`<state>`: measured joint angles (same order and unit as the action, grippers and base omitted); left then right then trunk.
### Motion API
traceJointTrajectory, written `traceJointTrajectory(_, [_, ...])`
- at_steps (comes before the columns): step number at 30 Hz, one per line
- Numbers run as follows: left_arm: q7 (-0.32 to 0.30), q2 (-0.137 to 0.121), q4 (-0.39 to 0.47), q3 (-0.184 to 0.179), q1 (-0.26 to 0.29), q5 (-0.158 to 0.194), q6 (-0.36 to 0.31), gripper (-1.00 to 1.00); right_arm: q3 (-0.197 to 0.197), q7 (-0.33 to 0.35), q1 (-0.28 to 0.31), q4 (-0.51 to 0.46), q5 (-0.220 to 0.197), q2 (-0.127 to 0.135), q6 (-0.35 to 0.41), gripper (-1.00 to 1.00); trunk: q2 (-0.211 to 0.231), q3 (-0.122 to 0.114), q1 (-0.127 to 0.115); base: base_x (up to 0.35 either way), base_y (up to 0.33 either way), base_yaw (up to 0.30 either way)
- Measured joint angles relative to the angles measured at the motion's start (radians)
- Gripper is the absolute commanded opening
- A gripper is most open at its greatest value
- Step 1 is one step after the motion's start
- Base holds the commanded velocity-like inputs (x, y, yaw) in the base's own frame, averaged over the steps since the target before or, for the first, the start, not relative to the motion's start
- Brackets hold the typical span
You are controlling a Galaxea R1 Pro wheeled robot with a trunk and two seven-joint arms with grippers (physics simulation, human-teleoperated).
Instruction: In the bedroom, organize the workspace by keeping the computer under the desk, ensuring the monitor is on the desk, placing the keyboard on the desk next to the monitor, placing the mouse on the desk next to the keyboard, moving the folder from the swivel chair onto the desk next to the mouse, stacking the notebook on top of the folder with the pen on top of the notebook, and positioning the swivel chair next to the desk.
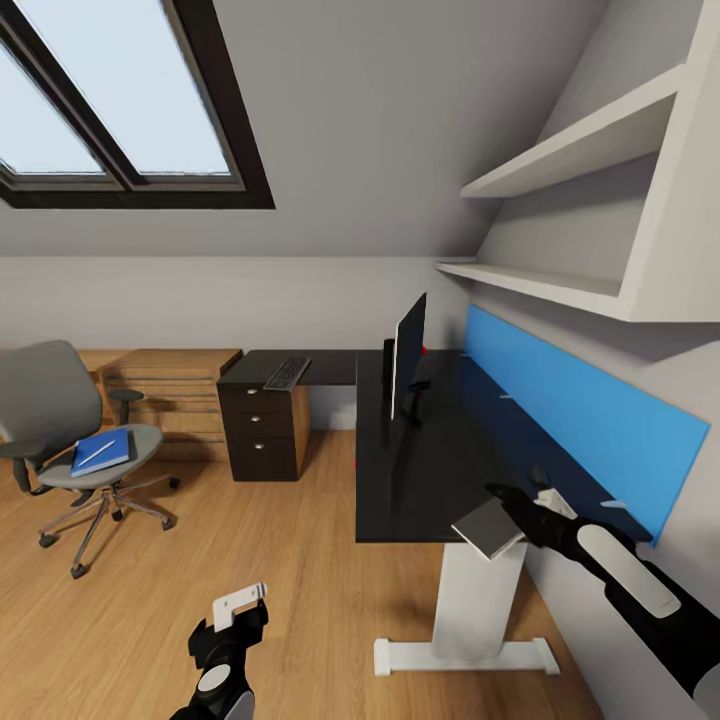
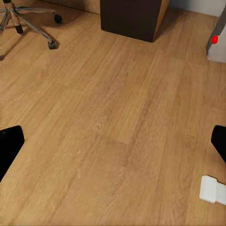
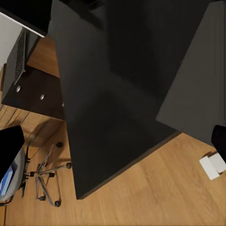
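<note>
The black desk (image 1: 420, 470) carries the monitor (image 1: 408, 362), seen edge-on. The keyboard (image 1: 287, 373) lies on the desk's far left part above the dark drawer unit (image 1: 264, 430). On the swivel chair (image 1: 60, 420) rests the blue folder (image 1: 100, 450) with a thin white pen (image 1: 97, 453) across it. My right gripper (image 1: 512, 508) hovers over the desk's near corner, fingers (image 3: 10, 148) wide apart, with a tilted grey notebook (image 1: 488, 528) (image 3: 188, 80) against one fingertip. My left gripper (image 1: 236, 612) hangs open low over the wood floor (image 2: 113, 122).
A blue panel (image 1: 590, 410) lines the wall behind the desk, with white shelves (image 1: 560, 150) above. The desk's white foot (image 1: 465, 655) (image 2: 210, 189) sticks out on the floor. A grey box with a red button (image 2: 215, 42) stands beside the drawer unit (image 2: 132, 19). Chair legs (image 2: 33, 23) spread nearby.
</note>
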<state>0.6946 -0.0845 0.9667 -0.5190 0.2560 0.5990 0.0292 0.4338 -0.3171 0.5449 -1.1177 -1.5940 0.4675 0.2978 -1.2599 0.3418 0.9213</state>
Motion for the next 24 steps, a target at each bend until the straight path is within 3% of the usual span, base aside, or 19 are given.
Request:
traceJointTrajectory(9, [0.010,0.000,0.000,0.000,0.000,0.000,0.000,1.00,0.000,0.052,0.000,0.060,-0.001,0.001,0.002,1.00,-0.063,0.028,0.035,0.000,0.000,0.000])
traceJointTrajectory(14, [0.011,0.000,0.000,0.001,0.000,0.000,0.000,1.00,-0.003,0.138,0.000,0.126,-0.007,0.001,0.003,1.00,-0.098,0.044,0.054,0.000,0.000,0.000])
traceJointTrajectory(24, [0.012,0.000,0.000,0.000,0.000,-0.001,0.000,1.00,-0.010,0.303,0.000,0.229,-0.078,0.005,0.051,1.00,-0.168,0.075,0.092,0.000,0.000,0.000])
